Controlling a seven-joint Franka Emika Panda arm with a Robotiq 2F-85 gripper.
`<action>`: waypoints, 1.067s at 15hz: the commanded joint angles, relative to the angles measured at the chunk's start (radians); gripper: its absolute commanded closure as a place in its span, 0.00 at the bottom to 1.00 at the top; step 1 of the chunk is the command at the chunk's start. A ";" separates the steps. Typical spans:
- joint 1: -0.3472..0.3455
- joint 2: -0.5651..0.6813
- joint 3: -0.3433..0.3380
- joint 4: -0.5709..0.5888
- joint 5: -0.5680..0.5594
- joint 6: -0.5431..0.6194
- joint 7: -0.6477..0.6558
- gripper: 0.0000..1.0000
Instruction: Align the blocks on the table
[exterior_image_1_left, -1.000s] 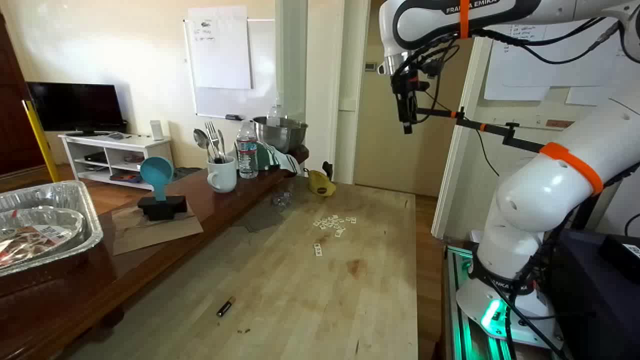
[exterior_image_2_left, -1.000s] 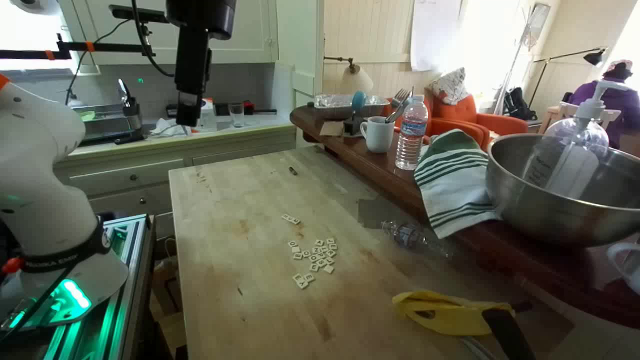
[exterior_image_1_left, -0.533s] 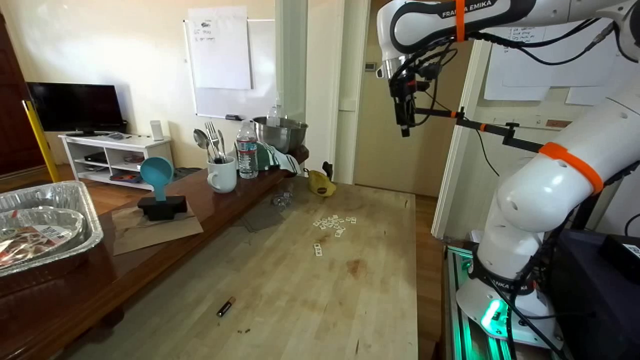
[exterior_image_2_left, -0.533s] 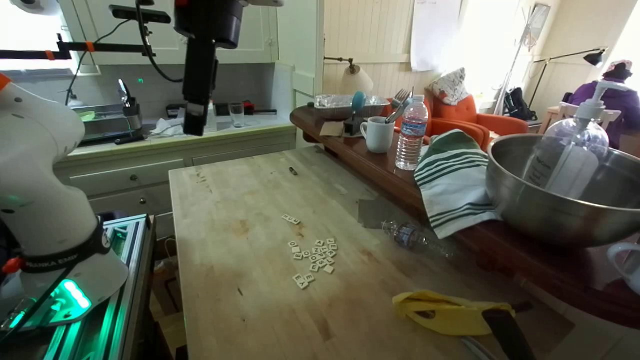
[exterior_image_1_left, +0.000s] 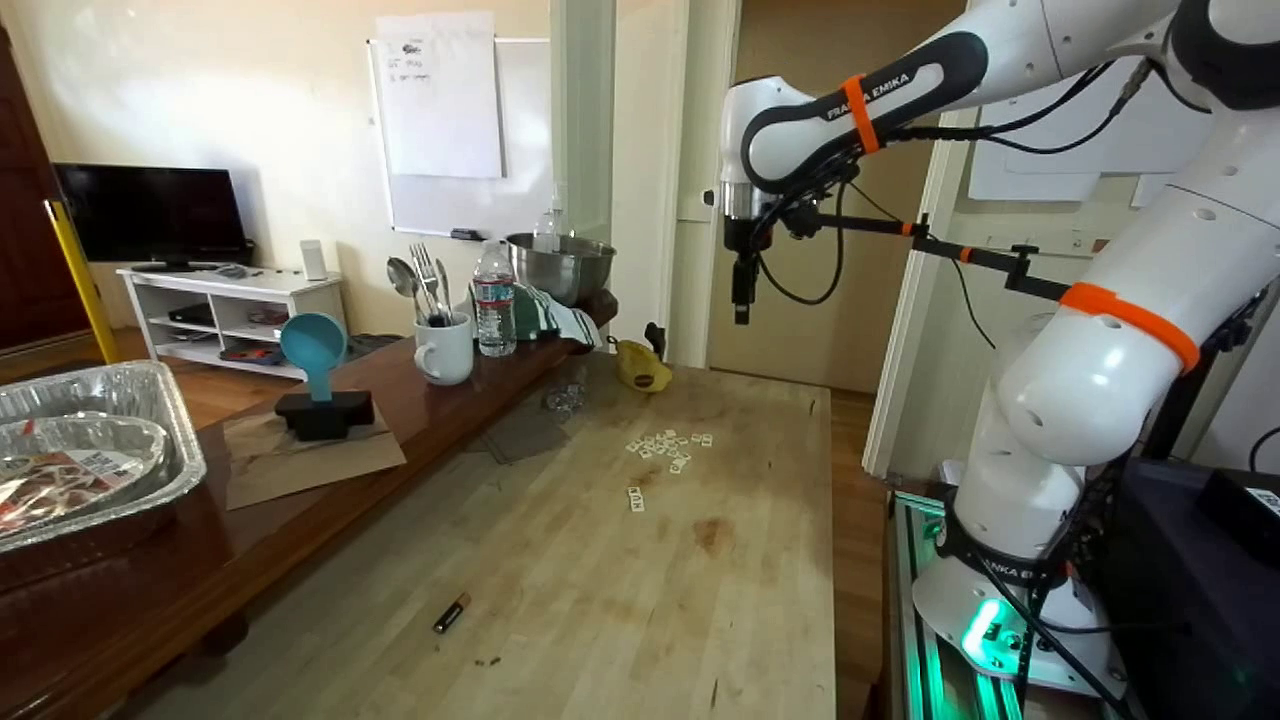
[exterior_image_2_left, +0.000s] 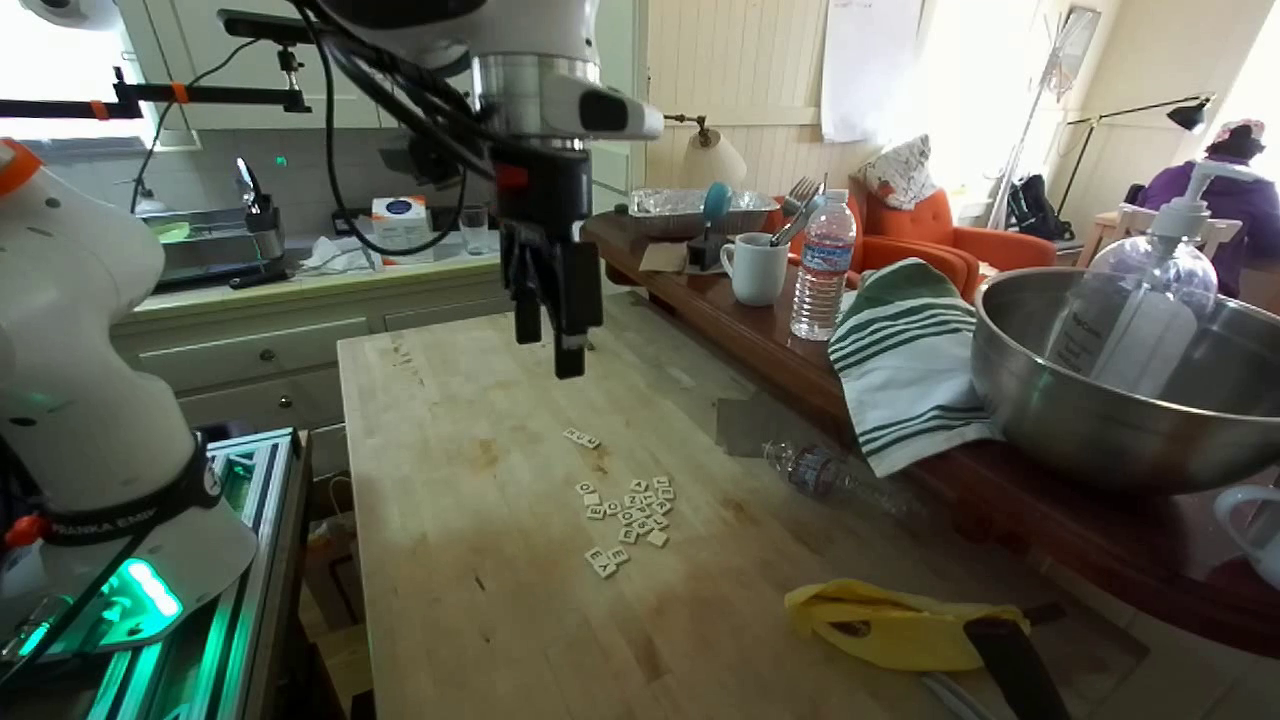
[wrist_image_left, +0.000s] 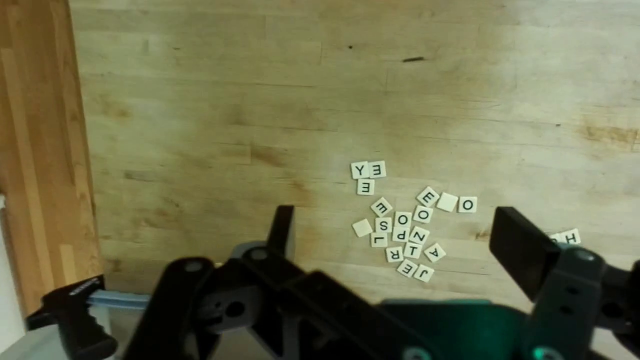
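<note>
Lowering my empty, wide-spread tool (exterior_image_2_left: 549, 352) over the desk (exterior_image_2_left: 490, 530), I'm probably setting up to grasp scattered blocks (wrist_image_left: 401, 233).

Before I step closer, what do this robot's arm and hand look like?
The arm is rounded and white, with orange bands, black cables and white EMIKA lettering on black. A green light glows low down. The hand is black, with two blocky fingers.

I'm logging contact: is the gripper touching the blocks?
Apart: in an exterior view, the gripper hangs higher than the blocks, with a wide gap between.
</note>
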 joint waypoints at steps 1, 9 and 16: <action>0.036 0.066 -0.038 -0.043 0.097 0.066 -0.161 0.00; 0.006 0.079 0.009 -0.085 0.075 0.135 -0.125 0.00; 0.025 0.133 -0.034 -0.212 0.148 0.577 -0.204 0.00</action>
